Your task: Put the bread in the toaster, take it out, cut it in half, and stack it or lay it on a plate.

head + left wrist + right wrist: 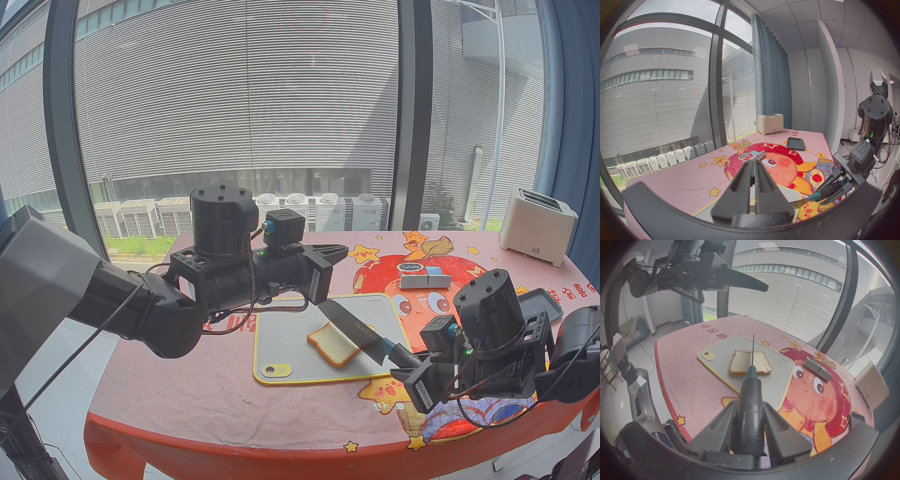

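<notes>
Bread (334, 345) lies flat on the board (281, 340), one whole slice near the board's middle and a little to its right. We see the knife (351, 326) slanting above it. In the head view the blade crosses the slice's right corner, and in the right wrist view it lines up edge-on over the slice's middle. We cannot tell whether the edge touches the crust. The right gripper (751, 402) is clamped on the knife's dark handle, just off the board's near right corner. The left gripper (340, 252) hangs raised over the board's far edge, its fingers pressed together with nothing between them. Beyond the board a small grey box (425, 276) sits on the table (187, 387), and just behind the right wrist we see a dark tray (542, 302). The toaster (537, 225) stands at the table's far right corner, well apart from the bread.
</notes>
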`<state>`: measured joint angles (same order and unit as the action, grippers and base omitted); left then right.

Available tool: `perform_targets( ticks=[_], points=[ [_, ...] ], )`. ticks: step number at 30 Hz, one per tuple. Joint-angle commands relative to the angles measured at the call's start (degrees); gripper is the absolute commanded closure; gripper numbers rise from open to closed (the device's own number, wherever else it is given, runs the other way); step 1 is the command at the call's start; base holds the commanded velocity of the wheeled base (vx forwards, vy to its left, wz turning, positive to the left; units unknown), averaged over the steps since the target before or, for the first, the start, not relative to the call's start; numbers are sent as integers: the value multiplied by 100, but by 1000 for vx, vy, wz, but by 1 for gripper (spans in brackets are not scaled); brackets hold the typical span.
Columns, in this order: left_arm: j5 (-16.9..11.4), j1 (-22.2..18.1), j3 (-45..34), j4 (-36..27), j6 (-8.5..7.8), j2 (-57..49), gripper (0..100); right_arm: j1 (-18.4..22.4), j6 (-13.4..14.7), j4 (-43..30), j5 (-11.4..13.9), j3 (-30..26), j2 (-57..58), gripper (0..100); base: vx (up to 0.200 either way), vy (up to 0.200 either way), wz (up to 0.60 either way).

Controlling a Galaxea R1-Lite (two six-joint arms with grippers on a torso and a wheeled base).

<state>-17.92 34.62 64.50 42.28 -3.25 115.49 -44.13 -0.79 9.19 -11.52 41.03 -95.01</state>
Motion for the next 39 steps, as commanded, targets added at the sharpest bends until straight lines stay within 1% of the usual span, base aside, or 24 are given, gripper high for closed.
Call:
perform_targets(
  ticks=[1,11,16,26,33,39],
  points=[
    [-1,1,1,0,0,-1,100,1,-35,4,1,-25,-8,100,0,0,0],
    [-1,80,80,0,-8,263,100,1,-61,39,1,19,-8,100,0,0,0],
    [8,89,142,0,-8,281,100,-96,-61,39,1,-8,-26,100,0,0,0],
    [8,115,151,17,0,404,100,-87,-61,39,1,-25,-88,100,0,0,0],
    [8,124,151,325,0,597,100,-78,-53,39,1,-25,-88,100,0,0,0],
    [8,124,124,334,9,641,100,-96,-53,39,1,-34,-88,100,0,0,0]
  ],
)
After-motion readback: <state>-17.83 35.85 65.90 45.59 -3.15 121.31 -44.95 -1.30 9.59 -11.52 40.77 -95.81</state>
